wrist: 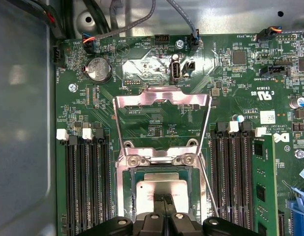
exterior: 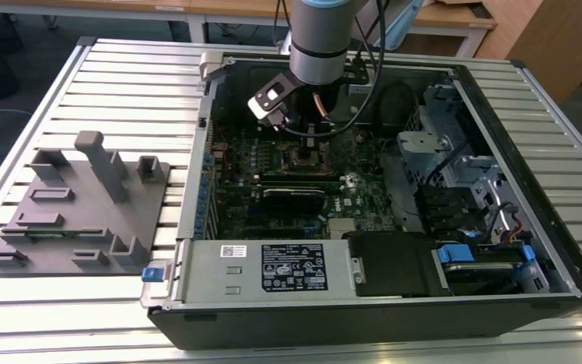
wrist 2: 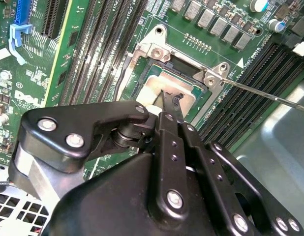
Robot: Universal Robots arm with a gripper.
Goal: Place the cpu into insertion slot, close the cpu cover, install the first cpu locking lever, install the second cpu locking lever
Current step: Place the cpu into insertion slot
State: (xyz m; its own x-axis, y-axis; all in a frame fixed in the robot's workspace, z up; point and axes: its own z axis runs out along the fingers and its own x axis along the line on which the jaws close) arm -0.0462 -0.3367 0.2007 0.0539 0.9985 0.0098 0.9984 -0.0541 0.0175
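In the exterior view the claw (exterior: 308, 144) is seen low inside the open computer case (exterior: 533, 288) on the slatted tabletop (exterior: 119, 68), over the one insertion slot (exterior: 305, 159). In the second wrist view one cpu (wrist 2: 159, 87) is found lying in that slot, with the claw clenched and its tips at the cpu's face; nothing is seen gripped. Two lever rods are counted. In the first wrist view the one cpu cover (wrist: 162, 96) is shown swung open. The cpu is judged light, stiff and fragile, best held by its edges.
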